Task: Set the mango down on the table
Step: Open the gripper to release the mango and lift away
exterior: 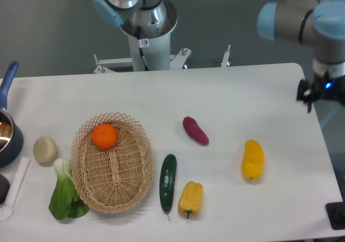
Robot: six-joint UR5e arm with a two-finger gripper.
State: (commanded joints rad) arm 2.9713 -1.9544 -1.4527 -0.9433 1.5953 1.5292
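Note:
The mango is a smooth yellow-orange oval fruit. It lies on the white table at the right, free of any grip. My gripper hangs at the table's right edge, well above and to the right of the mango. A dark finger sticks out to the left of the wrist, so the jaws look spread apart with nothing between them. The right side of the gripper is cut off by the frame edge.
A wicker basket holds a round orange at the left. A cucumber, a yellow bell pepper and a purple sweet potato lie mid-table. Bok choy, a pale round item and a pot are at the far left.

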